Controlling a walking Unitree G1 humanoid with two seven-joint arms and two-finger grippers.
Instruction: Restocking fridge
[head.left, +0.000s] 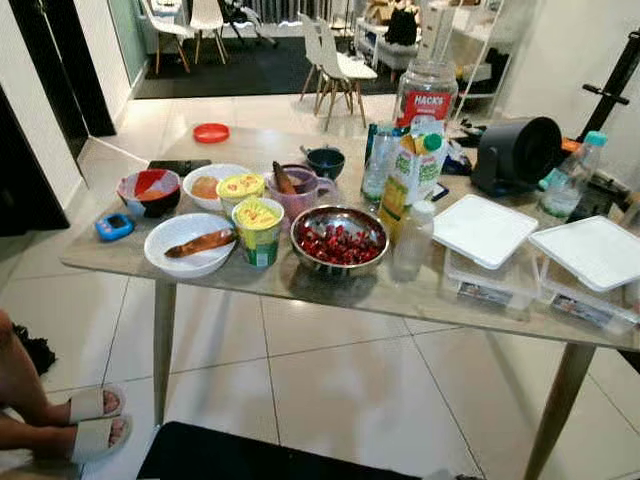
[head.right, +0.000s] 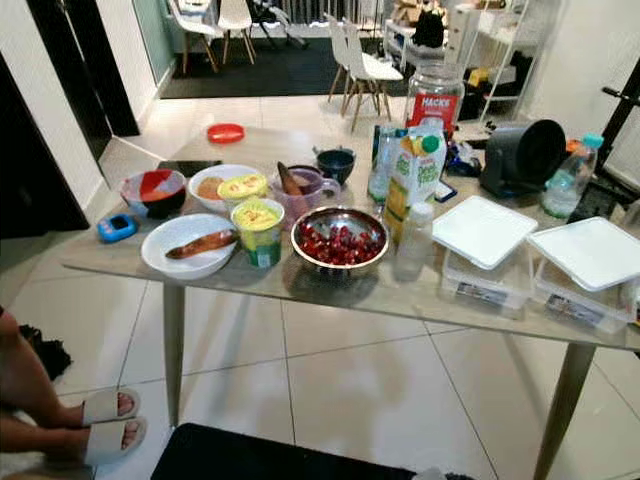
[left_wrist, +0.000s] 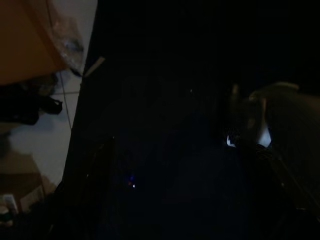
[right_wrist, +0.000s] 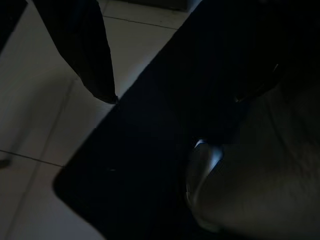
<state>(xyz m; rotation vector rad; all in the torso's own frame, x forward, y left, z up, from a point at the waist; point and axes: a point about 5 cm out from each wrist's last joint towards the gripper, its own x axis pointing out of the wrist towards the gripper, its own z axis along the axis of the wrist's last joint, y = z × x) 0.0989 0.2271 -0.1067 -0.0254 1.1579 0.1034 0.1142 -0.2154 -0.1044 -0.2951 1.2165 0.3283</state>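
Both arms were moving low above a dark mat (right_wrist: 150, 150). One black finger (right_wrist: 85, 50) of the right gripper pointed at the tiled floor (right_wrist: 40, 125); I could not tell how wide either gripper stood. Far ahead, the table (head.left: 300, 285) carried a juice carton (head.left: 412, 175), a cherry bowl (head.left: 340, 240) and lidded boxes (head.left: 485, 240).

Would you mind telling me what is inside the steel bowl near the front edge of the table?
The steel bowl holds a heap of small dark red fruits, likely cherries. They cover the bottom, so whatever lies beneath them cannot be seen.
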